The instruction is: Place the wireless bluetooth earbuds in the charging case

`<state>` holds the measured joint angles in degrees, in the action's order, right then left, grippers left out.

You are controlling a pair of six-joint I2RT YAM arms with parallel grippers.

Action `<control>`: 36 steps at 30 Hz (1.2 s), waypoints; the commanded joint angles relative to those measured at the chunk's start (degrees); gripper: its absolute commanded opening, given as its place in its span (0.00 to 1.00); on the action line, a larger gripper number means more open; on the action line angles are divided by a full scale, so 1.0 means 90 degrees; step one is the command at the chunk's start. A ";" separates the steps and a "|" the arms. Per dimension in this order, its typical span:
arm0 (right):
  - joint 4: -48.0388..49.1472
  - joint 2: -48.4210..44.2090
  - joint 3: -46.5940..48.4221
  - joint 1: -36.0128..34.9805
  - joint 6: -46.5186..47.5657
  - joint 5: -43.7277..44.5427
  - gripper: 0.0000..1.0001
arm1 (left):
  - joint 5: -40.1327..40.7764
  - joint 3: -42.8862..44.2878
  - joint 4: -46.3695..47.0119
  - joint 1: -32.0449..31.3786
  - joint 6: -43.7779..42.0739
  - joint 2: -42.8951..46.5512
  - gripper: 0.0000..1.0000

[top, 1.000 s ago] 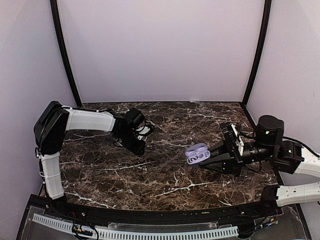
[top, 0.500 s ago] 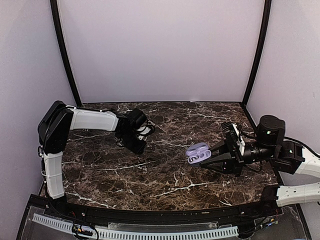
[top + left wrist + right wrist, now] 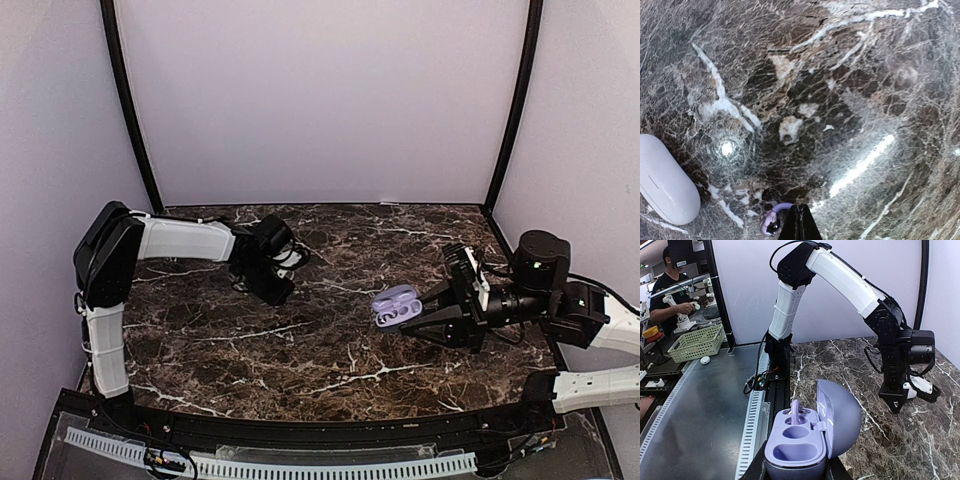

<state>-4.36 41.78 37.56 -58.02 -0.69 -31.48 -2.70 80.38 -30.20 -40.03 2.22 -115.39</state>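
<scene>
My right gripper [image 3: 408, 318] is shut on the open lavender charging case [image 3: 394, 305], held above the table's right middle. In the right wrist view the case [image 3: 840, 415] has its lid up; one lavender earbud [image 3: 796, 412] stands in its far socket, and the other sockets are empty. My left gripper [image 3: 274, 292] points down at the table at the back left. In the left wrist view its fingertips [image 3: 800, 222] are pressed together, and the thin hook of a second lavender earbud [image 3: 770, 221] runs into them. No white earbuds show.
A smooth white oval case-like object with a short slit lies on the marble beside the left gripper; it also shows in the right wrist view [image 3: 920, 386]. The left arm [image 3: 840, 275] arches over the table's far side. Enclosure walls [image 3: 320, 100] close the back and sides.
The left arm has drawn slightly back and left, with its gripper staying low. The right gripper and the case have barely moved.
</scene>
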 commanded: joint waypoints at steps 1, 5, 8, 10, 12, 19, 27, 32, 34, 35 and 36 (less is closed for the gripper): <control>0.0190 -0.0029 -0.0047 -0.0033 -0.0105 0.0069 0.00 | -0.0675 -0.0292 0.0500 -0.0015 0.0049 0.0918 0.00; 0.0241 0.0033 0.0022 -0.0037 -0.0129 0.0044 0.00 | -0.1276 -0.0753 0.1250 -0.0005 0.0084 0.1719 0.00; 0.0224 0.0119 0.0102 -0.0027 -0.0142 0.0007 0.00 | -0.1310 -0.0990 0.1586 0.0020 0.0179 0.2121 0.00; 0.0198 0.0159 0.0146 -0.0030 -0.0142 -0.0016 0.00 | -0.0927 -0.0809 0.1209 0.0055 0.0306 0.2006 0.15; 0.0152 0.0162 0.0192 -0.0037 -0.0127 0.0006 0.00 | -0.0510 -0.0543 0.0632 0.0062 0.0542 0.1776 0.27; 0.0094 0.0126 0.0151 -0.0037 -0.0131 0.0083 0.00 | -0.0286 -0.0762 0.0455 -0.0006 0.2251 0.1804 0.50; 0.0085 0.0053 0.0090 -0.0037 -0.0116 0.0136 0.00 | 0.0551 -0.0606 0.0131 -0.0361 0.3731 0.1370 0.60; 0.0077 -0.0049 0.0038 -0.0025 -0.0133 0.0173 0.00 | 0.1538 -0.0259 -0.0581 -0.0615 0.4516 0.0977 0.53; 0.0050 -0.0069 0.0043 -0.0037 -0.0129 0.0171 0.00 | 0.1787 -0.0138 -0.0756 -0.0666 0.4675 0.0827 0.53; 0.0046 -0.0081 0.0036 -0.0038 -0.0123 0.0169 0.00 | 0.1924 -0.0091 -0.0820 -0.0673 0.4727 0.0719 0.53; 0.0052 -0.0090 0.0036 -0.0030 -0.0119 0.0173 0.00 | 0.1991 0.0010 -0.0938 -0.0690 0.4774 0.0667 0.53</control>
<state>-4.56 41.98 37.60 -58.04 -1.39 -30.33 8.38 77.19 -32.25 -45.78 39.94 -108.40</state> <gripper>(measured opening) 0.254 0.530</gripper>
